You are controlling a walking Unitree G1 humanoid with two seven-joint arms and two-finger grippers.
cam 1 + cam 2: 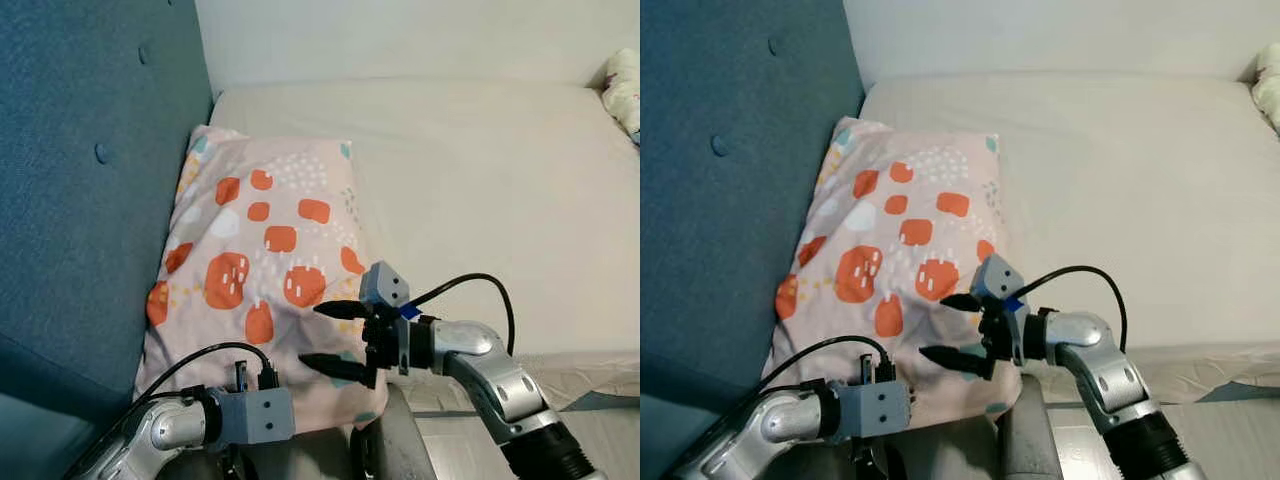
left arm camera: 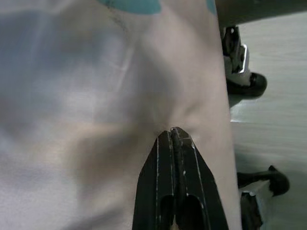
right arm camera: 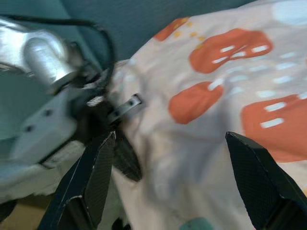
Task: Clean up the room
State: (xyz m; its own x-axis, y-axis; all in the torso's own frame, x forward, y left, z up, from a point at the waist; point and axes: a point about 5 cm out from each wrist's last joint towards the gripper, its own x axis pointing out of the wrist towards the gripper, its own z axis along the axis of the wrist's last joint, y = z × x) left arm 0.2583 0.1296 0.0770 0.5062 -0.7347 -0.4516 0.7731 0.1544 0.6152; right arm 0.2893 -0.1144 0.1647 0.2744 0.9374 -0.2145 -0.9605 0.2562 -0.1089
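The left tool (image 2: 175, 136) pinches the near edge of the pillow (image 1: 265, 260) on the bed (image 1: 480, 180). The right tool (image 1: 330, 338), spread wide, hovers just beside, over that edge.

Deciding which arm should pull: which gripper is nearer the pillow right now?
Left. The left gripper is shut on the patterned pillow, pinching its near edge. The right gripper hovers open just over the pillow's near right corner.

bed: cream mattress (image 1: 480, 190) | headboard: blue tufted (image 1: 80, 180) | wall: white (image 1: 400, 35) | floor: pale wood (image 2: 273, 67)
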